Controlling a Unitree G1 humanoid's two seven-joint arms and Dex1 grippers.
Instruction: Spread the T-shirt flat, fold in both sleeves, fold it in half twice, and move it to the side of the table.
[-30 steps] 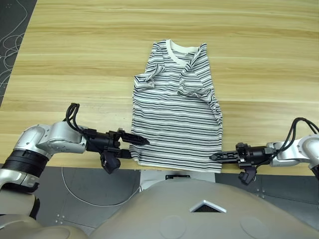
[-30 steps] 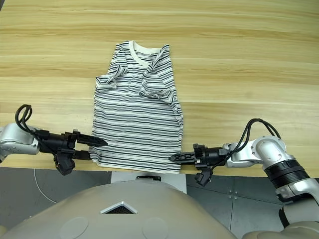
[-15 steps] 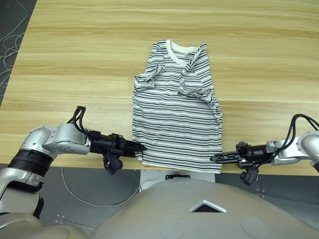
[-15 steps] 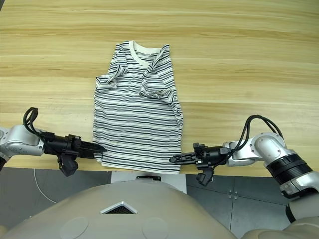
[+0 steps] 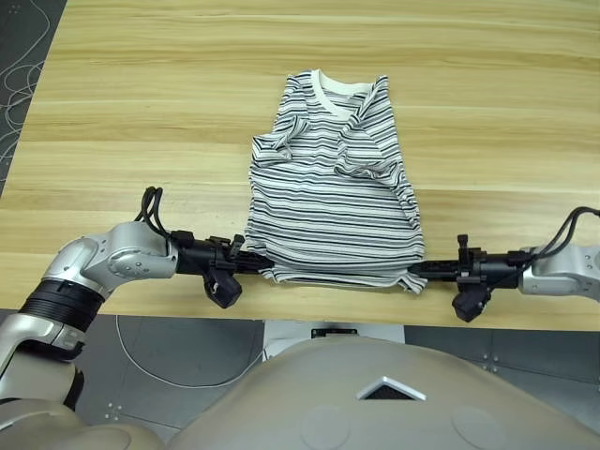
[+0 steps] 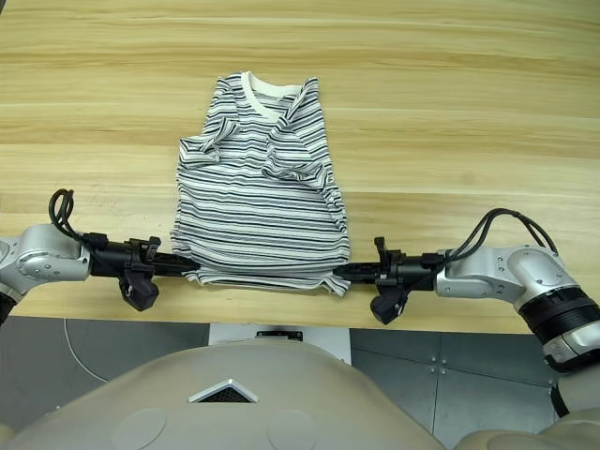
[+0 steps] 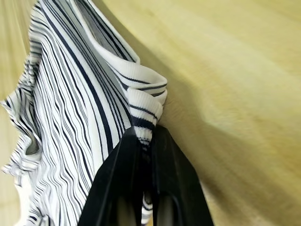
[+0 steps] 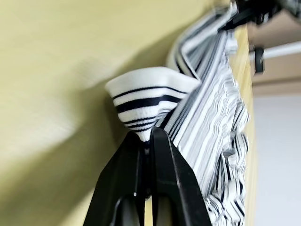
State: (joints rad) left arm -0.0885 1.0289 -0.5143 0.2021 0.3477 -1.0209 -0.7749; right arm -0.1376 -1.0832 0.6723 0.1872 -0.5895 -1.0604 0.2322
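A black-and-white striped T-shirt lies on the wooden table, collar away from me, both sleeves folded inward. My left gripper is shut on the shirt's near left hem corner. On the other side my right gripper is shut on the near right hem corner. Both corners are pulled back a little, so the bottom edge is bunched up above the table's near edge.
Bare wood surrounds the shirt on the left, on the right and beyond the collar. The table's near edge runs just under both arms, with grey floor and white cables past it.
Both grippers closed on the hem corners and drew them away from me. The bottom of the shirt, flat at the table's edge before, is now pulled back and bunched.
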